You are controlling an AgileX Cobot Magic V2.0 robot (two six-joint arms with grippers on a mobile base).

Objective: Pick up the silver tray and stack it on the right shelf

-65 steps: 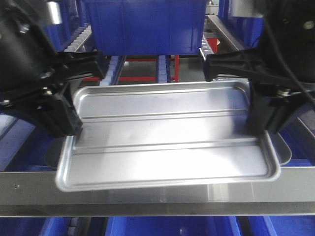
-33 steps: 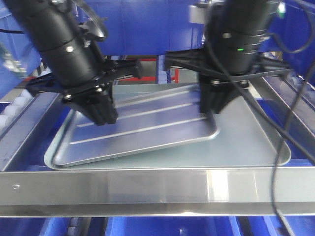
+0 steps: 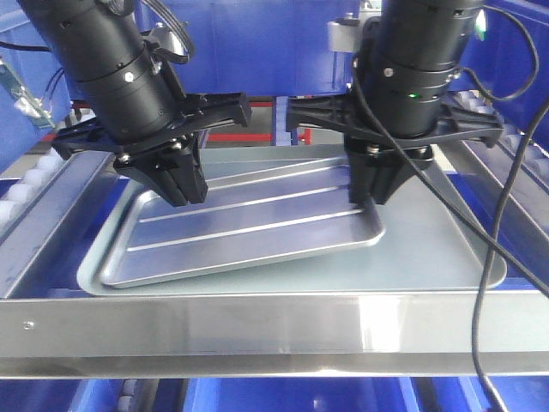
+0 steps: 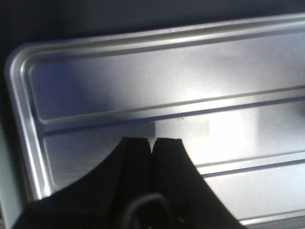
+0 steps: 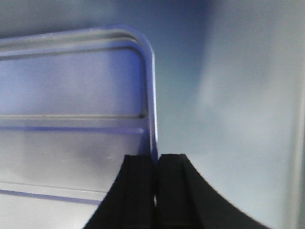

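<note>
Blue plastic bins [image 3: 249, 34] are filling the background, and in front the right shelf [image 3: 257, 330] is showing its broad polished front bar, with white rollers at its sides. On this shelf a larger dull grey tray [image 3: 446, 249] is lying, and the silver tray [image 3: 257, 227] is resting inside it, turned a little askew.

The left gripper [image 3: 176, 184] is standing at the tray's left end. In the left wrist view its fingers [image 4: 138, 157] are pressed together with almost no gap, and the ribbed floor is spreading beyond them; I cannot tell if the rim is between them. The right gripper [image 3: 373, 193] is pinching the tray's right rim: in the right wrist view the thin edge is running straight into the narrow slit between the closed pads [image 5: 140, 176].

The tray seems light, stiff and thin, and its polished metal is probably slippery. I judge the raised rim at the two short ends is the best place to hold, because the floor is giving nothing to grip. Metal on metal may slide, so releasing gently is advisable.
</note>
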